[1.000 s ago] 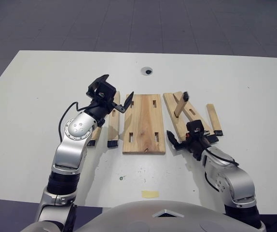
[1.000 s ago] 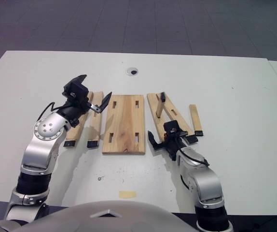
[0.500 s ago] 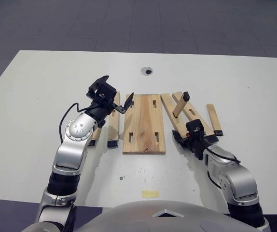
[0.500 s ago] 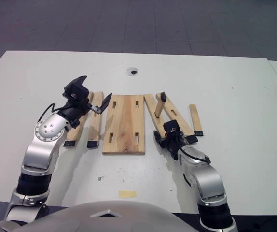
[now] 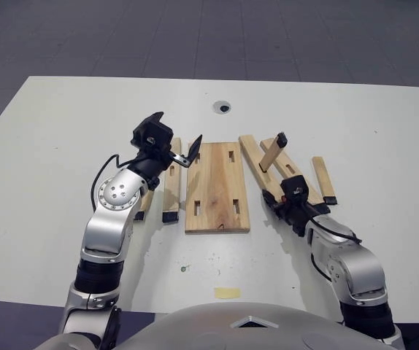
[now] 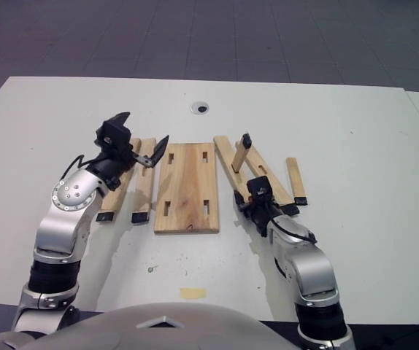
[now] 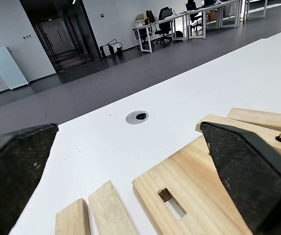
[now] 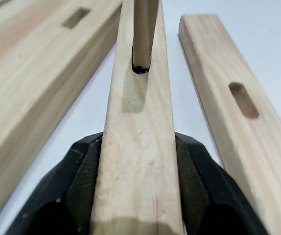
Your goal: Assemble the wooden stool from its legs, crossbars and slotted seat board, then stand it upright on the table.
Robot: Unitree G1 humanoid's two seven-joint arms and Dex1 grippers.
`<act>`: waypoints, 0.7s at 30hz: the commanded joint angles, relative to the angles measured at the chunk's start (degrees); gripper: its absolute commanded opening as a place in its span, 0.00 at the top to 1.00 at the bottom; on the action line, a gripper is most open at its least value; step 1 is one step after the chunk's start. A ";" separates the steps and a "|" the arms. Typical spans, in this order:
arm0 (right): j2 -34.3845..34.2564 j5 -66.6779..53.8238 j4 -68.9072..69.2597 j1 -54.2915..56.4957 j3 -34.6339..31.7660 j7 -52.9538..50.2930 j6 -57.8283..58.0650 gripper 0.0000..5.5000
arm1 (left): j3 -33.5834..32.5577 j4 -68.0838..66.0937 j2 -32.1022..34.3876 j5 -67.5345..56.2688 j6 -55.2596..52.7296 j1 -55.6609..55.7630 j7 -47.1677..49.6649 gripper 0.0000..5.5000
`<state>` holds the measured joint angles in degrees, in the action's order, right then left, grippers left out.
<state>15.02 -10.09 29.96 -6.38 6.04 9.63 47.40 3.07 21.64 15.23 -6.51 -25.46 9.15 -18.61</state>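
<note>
The slotted seat board lies flat mid-table. To its left, two wooden legs lie side by side; my left gripper hovers open just above their far ends, its fingers spread wide. To the board's right, my right gripper is shut on the near end of a leg lying on the table, which has a crossbar standing tilted in its slot. Beside it lie another slotted leg and a short piece.
A round cable hole sits in the white table beyond the seat board. A yellow tape scrap lies near the front edge. Open tabletop spreads to the far left and far right.
My right gripper has shut on the leg with the crossbar and swung its far end leftward toward the seat board. The left arm has barely moved.
</note>
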 commanded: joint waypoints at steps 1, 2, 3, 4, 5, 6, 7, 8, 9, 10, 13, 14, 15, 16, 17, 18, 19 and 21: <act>-2.06 2.38 -3.27 6.03 -2.74 -2.03 -11.50 0.63 | -8.60 2.16 -4.78 -12.42 -9.63 5.29 1.94 0.02; -2.35 2.91 -3.91 6.94 -3.14 -2.31 -14.23 0.63 | -10.74 2.20 -5.62 -15.90 -12.11 6.85 2.53 0.02; -2.69 3.33 -4.54 7.66 -3.42 -2.41 -17.24 0.63 | -12.82 2.10 -6.34 -19.35 -14.56 8.40 3.16 0.02; -2.76 3.83 -5.07 8.18 -3.49 -2.23 -20.02 0.63 | -14.59 2.16 -6.84 -22.32 -17.00 9.89 4.02 0.02; -2.63 4.68 -5.58 8.53 -3.24 -2.16 -22.65 0.63 | -16.19 1.76 -7.09 -25.13 -19.64 11.57 4.88 0.02; -2.83 5.00 -5.99 8.75 -3.08 -1.78 -25.52 0.63 | -18.09 1.21 -7.46 -28.81 -22.98 13.37 6.08 0.02; -3.18 5.03 -6.10 8.76 -2.96 -1.46 -27.67 0.63 | -19.81 0.60 -7.79 -32.49 -26.03 15.07 7.05 0.02; -3.33 4.86 -6.20 8.73 -2.66 -0.69 -29.94 0.63 | -22.17 0.13 -8.69 -37.49 -29.24 16.86 8.91 0.02; -3.58 4.50 -6.35 8.57 -2.32 0.20 -32.54 0.63 | -24.80 -0.75 -9.84 -43.35 -31.98 18.80 11.34 0.02; -3.82 4.07 -6.20 8.25 -1.72 1.26 -34.57 0.63 | -27.40 -2.04 -10.81 -50.93 -33.82 20.97 14.28 0.02; -4.44 2.99 -5.90 7.52 0.10 3.93 -38.30 0.63 | -31.01 -5.05 -11.22 -68.06 -35.22 24.63 21.28 0.02; -4.50 2.86 -5.82 7.39 0.73 4.67 -39.12 0.63 | -31.04 -6.07 -10.80 -71.95 -35.12 25.15 22.96 0.02; -4.40 2.90 -5.77 7.34 1.40 5.37 -39.60 0.63 | -30.89 -6.81 -10.53 -74.94 -34.87 25.37 24.44 0.02; -4.30 3.00 -5.85 7.34 2.01 6.07 -40.00 0.63 | -30.46 -7.25 -10.18 -77.41 -34.54 25.30 25.87 0.02; -4.19 3.11 -5.93 7.34 2.65 6.82 -40.36 0.63 | -29.63 -7.45 -9.83 -79.17 -34.31 25.11 27.04 0.02; -4.05 3.18 -5.94 7.41 3.49 7.67 -40.64 0.63 | -28.77 -7.46 -9.56 -80.80 -34.02 24.81 28.32 0.02; -3.96 3.18 -5.97 7.48 4.30 8.58 -41.06 0.63 | -27.75 -7.39 -9.29 -82.85 -33.53 24.47 29.91 0.02; -3.80 3.71 -6.05 7.71 5.67 9.68 -41.65 0.63 | -25.97 -7.22 -8.78 -85.58 -32.60 24.13 32.07 0.02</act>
<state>10.98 -6.41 23.67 1.22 10.43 18.17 6.71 -24.96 14.40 5.50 -89.36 -58.85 33.53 10.97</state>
